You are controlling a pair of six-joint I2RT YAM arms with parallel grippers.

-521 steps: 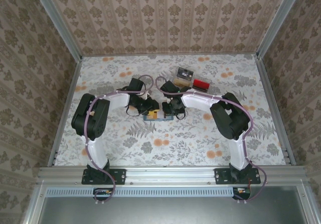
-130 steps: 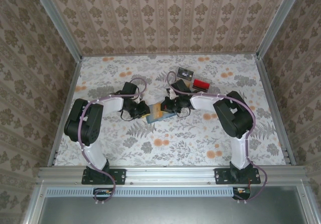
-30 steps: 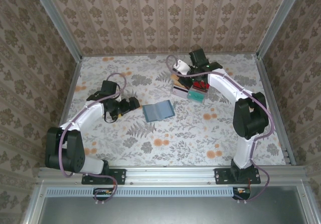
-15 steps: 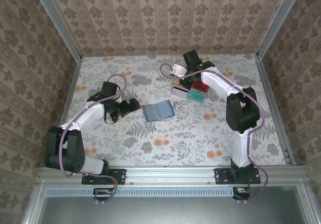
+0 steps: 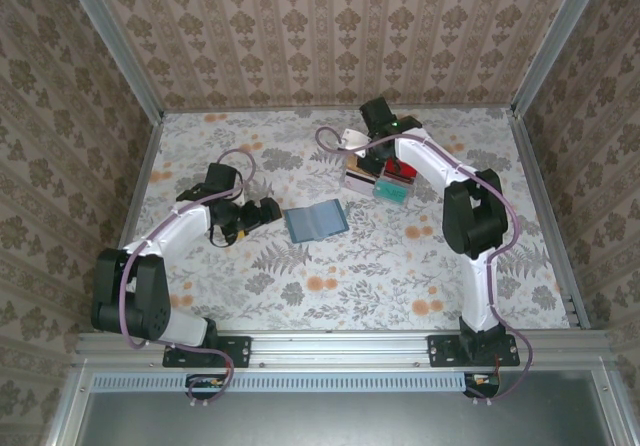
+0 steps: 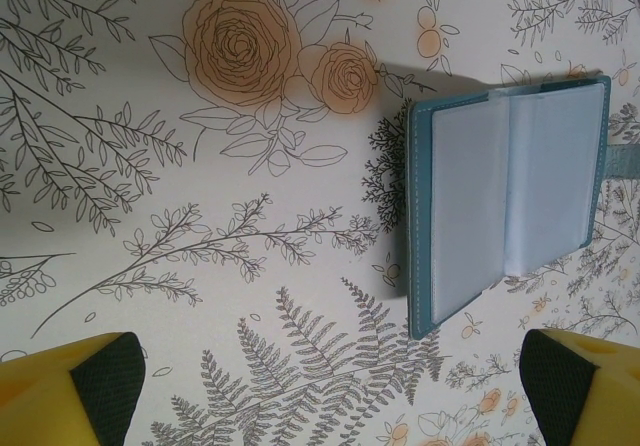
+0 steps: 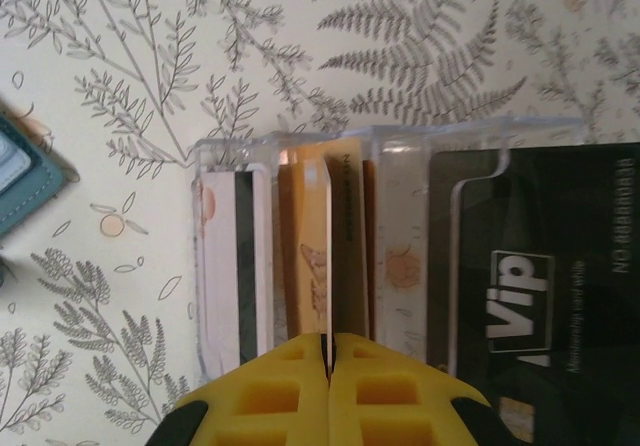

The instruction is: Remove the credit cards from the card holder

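Open and flat on the desk (image 6: 150, 296), near the middle: card holder (image 6: 505, 201), slim, teal-blue, stitched along the edge, both panels face up, clear pockets showing pale grey. Well apart from it, standing on edge in neighbouring slots of a clear tray (image 7: 400, 134): orange-tan card (image 7: 303, 256) and, just in front of it, pale card (image 7: 222, 266) with a dark stripe. Over the orange-tan slot, seen edge-on: thin card (image 7: 328, 226), pinched at its lower end in the right hand (image 7: 328, 351).

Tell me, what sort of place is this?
Likely a staged robot test booth, not a real home: floral tablecloth, patterned wallpaper panels and aluminium frame rails boxing it in.
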